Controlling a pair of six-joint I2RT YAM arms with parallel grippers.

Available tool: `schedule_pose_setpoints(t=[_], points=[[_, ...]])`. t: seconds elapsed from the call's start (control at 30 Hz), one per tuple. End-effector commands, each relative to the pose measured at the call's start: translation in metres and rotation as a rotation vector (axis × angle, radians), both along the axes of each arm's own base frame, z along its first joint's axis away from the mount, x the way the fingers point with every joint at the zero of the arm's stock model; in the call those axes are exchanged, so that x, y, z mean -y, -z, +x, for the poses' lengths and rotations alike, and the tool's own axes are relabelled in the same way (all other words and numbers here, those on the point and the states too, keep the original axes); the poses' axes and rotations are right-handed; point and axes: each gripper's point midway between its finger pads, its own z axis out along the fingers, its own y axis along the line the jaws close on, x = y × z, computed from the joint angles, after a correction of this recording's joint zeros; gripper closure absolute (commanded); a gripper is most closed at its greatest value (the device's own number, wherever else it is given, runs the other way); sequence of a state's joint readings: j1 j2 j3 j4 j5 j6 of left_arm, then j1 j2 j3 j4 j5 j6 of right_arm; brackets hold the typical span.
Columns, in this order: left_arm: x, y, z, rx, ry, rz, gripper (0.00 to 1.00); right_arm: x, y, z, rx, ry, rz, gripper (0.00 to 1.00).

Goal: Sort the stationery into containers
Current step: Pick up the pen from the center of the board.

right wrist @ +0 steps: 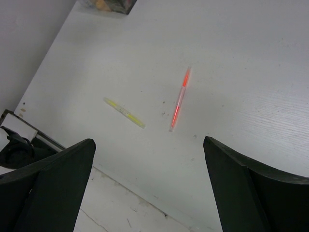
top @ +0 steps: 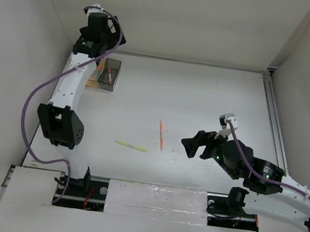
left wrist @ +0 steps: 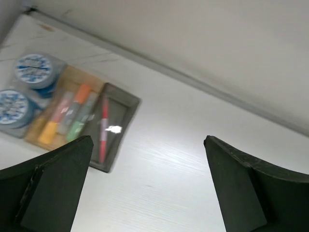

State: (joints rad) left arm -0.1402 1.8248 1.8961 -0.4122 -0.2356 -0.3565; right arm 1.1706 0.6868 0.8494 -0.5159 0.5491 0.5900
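Right now the left gripper (left wrist: pixel 147 141) is hanging with its jaws spread wide and nothing between them, over the table (left wrist: pixel 193 159) just beside the containers (left wrist: pixel 128 116). These are sitting in a row near the far left corner. The clear bin is holding two blue-and-white rolls (left wrist: pixel 34 70) side by side. The amber bin is holding several short markers (left wrist: pixel 67 113) lying parallel, and the dark grey bin is holding one red pen (left wrist: pixel 103 126) along its length.

The right gripper (right wrist: pixel 148 142) is likewise gaping and gripping nothing, high over the near right part of the table. Just ahead of it an orange-red pen (right wrist: pixel 179 99) is lying flat on the bare surface. A yellow pen (right wrist: pixel 124 112) is lying near that one, further toward the left arm's base, apart from it and well away from the containers.
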Motion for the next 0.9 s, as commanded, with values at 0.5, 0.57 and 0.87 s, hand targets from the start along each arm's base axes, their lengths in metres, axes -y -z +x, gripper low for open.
schedule_pose_setpoints(t=[0.5, 0.57, 0.87], points=[[0.147, 0.117, -0.249, -0.198, -0.333, -0.671, 0.0, 0.025, -0.051, -0.001, 0.038, 0.066, 0.118, 0.0], [0.155, 0.145, -0.276, -0.276, -0.387, -0.634, 0.0, 0.022, -0.049, -0.002, 0.035, 0.053, 0.122, 0.0], [0.126, 0.219, -0.337, -0.446, -0.596, -0.553, 0.0, 0.015, -0.05, 0.001, 0.043, 0.046, 0.123, 0.0]])
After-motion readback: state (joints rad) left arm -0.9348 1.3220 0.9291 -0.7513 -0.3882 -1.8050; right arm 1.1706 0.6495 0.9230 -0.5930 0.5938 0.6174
